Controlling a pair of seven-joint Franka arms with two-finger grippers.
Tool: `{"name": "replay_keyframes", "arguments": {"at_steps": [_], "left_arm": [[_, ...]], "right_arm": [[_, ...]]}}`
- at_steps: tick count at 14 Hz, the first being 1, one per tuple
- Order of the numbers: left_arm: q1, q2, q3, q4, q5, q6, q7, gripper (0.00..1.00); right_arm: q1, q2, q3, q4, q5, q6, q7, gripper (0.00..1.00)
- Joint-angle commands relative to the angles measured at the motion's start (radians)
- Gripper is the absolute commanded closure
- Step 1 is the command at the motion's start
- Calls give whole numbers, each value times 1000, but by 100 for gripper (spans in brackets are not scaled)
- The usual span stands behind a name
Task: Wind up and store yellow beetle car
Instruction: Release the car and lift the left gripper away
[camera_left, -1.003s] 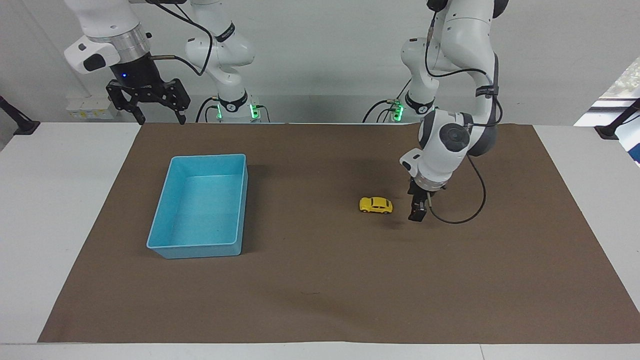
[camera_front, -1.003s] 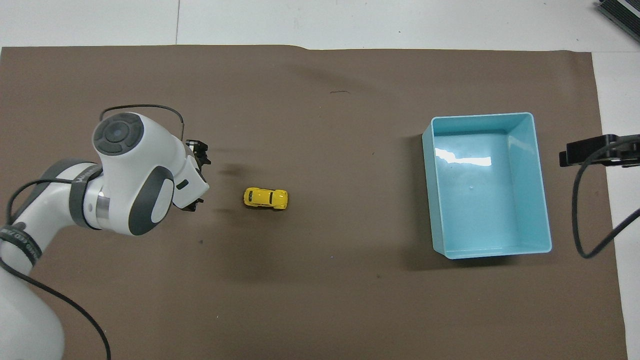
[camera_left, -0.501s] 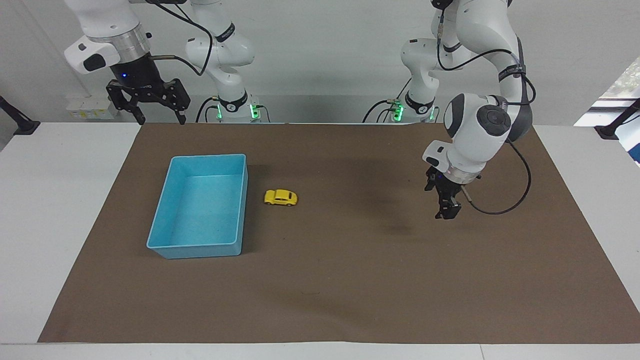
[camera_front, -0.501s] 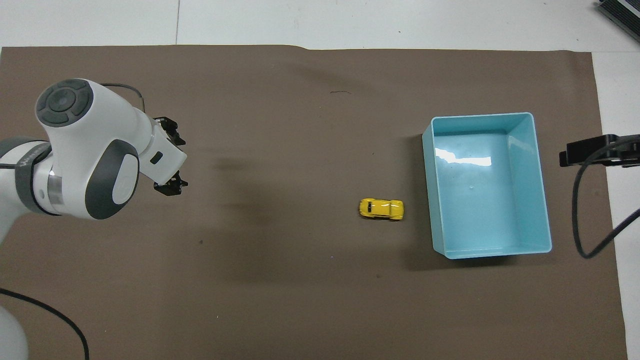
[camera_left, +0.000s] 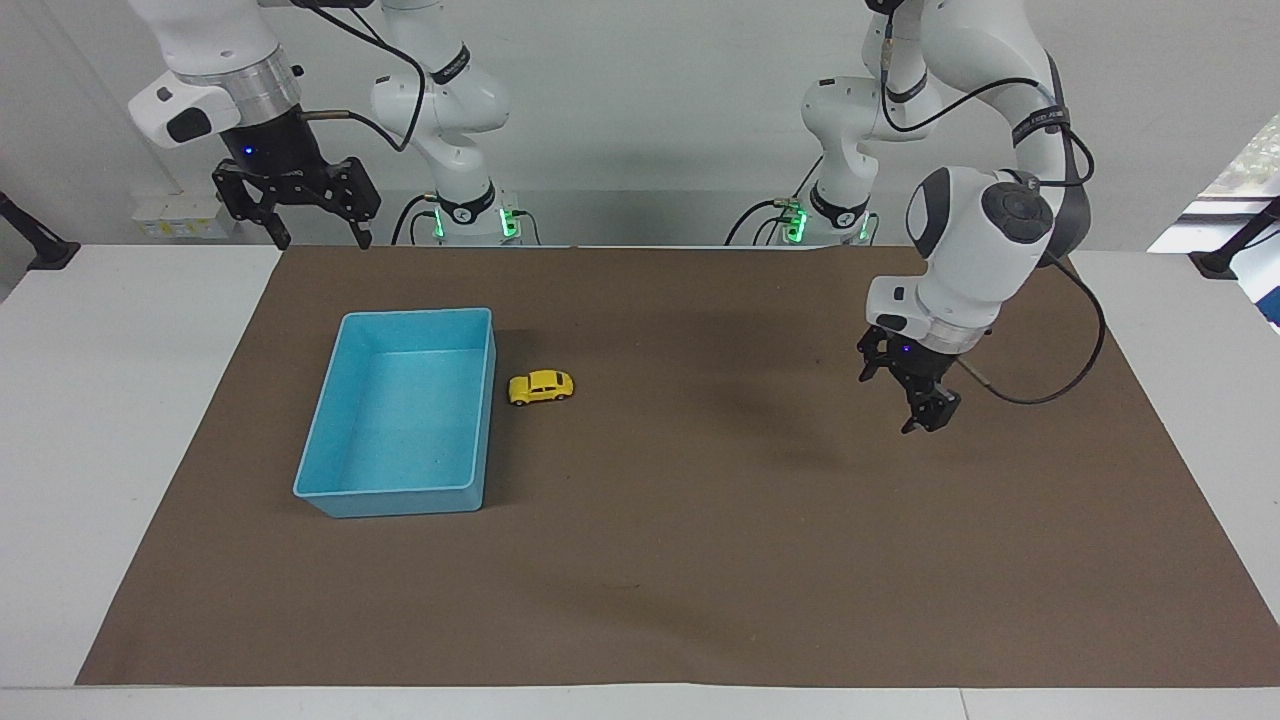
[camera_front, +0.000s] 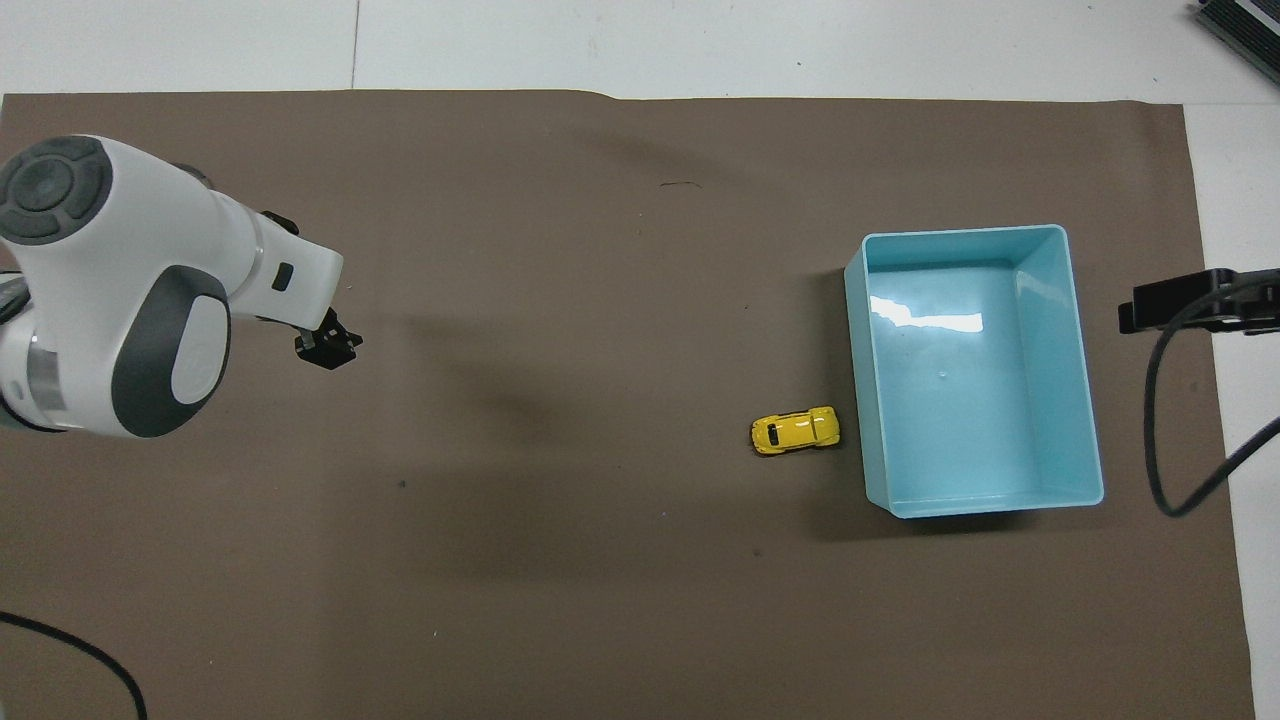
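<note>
Sitting mid-left beside blue bin (camera_left: 405, 410), yellow beetle car (camera_left: 540, 386) rests flat on the mat. Left gripper (camera_left: 925, 400) and right gripper (camera_left: 297, 200): spread, empty.

From where I stand, no lettering, number, brand or sign can be read on anything here. The dark bands around the white robot arms (camera_left: 1034, 125) carry pale marks too small to make out as words.
</note>
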Motion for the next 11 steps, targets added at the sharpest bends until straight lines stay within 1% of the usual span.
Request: {"name": "replay_keyframes", "arguments": {"at_steps": [1, 3, 4, 5, 7, 8, 11], "left_arm": [[27, -1, -6, 55, -8, -29, -219, 0], [35, -4, -5, 96, -8, -55, -443, 0], [35, -4, 0, 124, -7, -90, -540, 0], [36, -2, 4, 144, -4, -110, -597, 0], [41, -19, 46, 165, -12, -147, -679, 0], [41, -33, 47, 179, -12, -179, -706, 0], [58, -62, 51, 234, 1, -333, -714, 0]], "right_arm": [[-8, -3, 3, -7, 24, 5, 18, 0], [-8, -3, 3, -7, 24, 7, 20, 0], [-8, -3, 3, -7, 24, 5, 20, 0], [-8, -3, 3, -7, 24, 7, 20, 0], [-8, -3, 3, -7, 24, 5, 20, 0], [-8, -3, 3, -7, 24, 7, 20, 0], [-14, -3, -1, -7, 24, 5, 20, 0]]}}
